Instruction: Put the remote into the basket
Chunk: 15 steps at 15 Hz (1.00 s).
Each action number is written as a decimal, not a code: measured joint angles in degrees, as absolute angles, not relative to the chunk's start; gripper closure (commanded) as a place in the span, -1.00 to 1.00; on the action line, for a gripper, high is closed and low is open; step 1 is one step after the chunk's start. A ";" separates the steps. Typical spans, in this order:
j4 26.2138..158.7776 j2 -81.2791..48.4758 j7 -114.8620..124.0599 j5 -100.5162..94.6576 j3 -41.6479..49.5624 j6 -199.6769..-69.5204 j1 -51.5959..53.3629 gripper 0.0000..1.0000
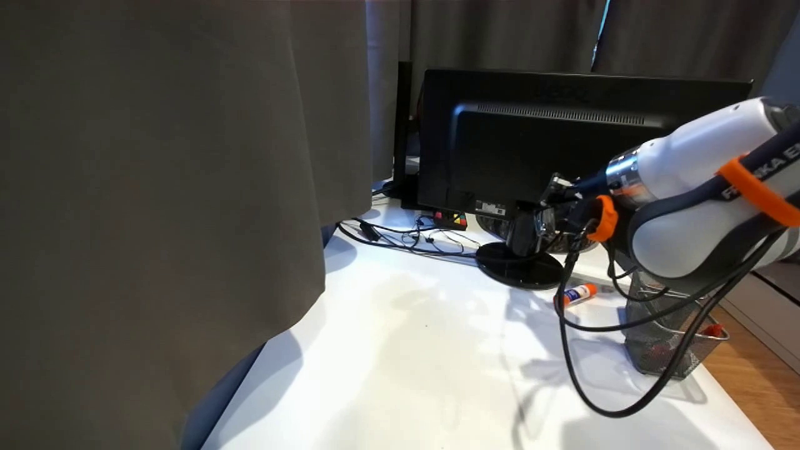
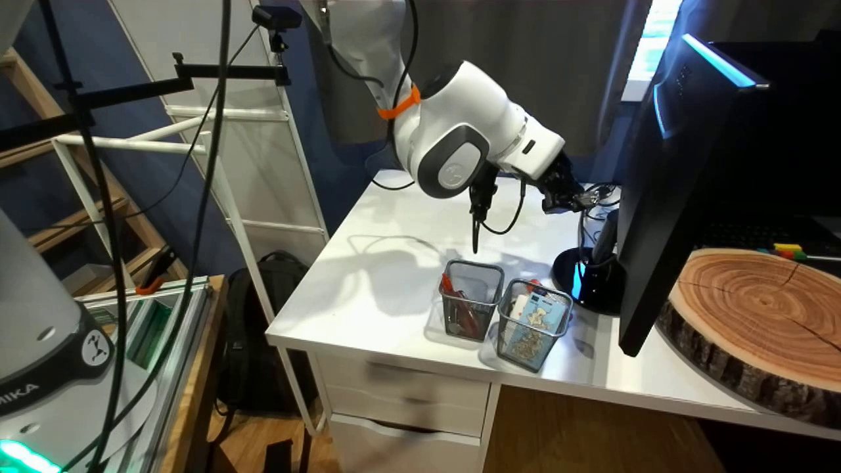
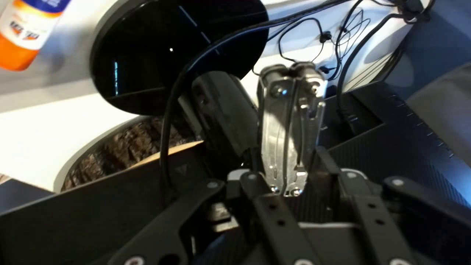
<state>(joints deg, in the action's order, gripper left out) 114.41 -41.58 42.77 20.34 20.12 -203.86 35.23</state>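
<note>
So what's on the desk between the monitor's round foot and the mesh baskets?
An orange-capped glue stick lies between the monitor's foot and the mesh baskets, as an exterior view shows.

Two mesh baskets [image 2: 481, 279], one multi-tool [image 3: 274, 132]

The baskets number two, at the lower centre of an exterior view, on one white surface [image 2: 355, 309]. One multi-tool shows at the centre of the wrist view, between two fingers [image 3: 353, 186]. Exterior views give one glue stick [image 1: 578, 294] right of centre, one tree-trunk slice [image 2: 755, 309] at far right, one backpack [image 2: 246, 355] lower left, and one robot arm [image 2: 486, 112] bearing two visible orange straps [image 1: 759, 191] at the right. One black monitor [image 1: 531, 150] is certain; whether the dark panel [image 1: 403, 119] at its left edge makes a second cannot be told, nor how many red items [image 2: 468, 320] sit in the baskets.
</note>
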 measured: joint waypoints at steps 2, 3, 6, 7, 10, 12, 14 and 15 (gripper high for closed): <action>117.83 -35.91 42.56 15.39 19.37 -200.57 32.14 0.77; 119.43 -32.84 42.54 12.75 18.40 -198.53 29.93 0.77; 123.72 -24.50 37.81 10.77 15.53 -189.06 23.96 0.77; 125.06 -22.38 36.60 10.58 16.42 -185.09 23.62 0.77; 128.33 -18.44 34.30 8.99 21.31 -175.07 25.03 0.77; 130.24 -16.27 32.40 8.34 21.83 -171.84 25.03 0.27; 131.75 -14.48 31.35 8.29 21.64 -170.95 25.20 0.27; 132.16 -14.01 31.24 8.26 21.59 -170.83 25.28 0.77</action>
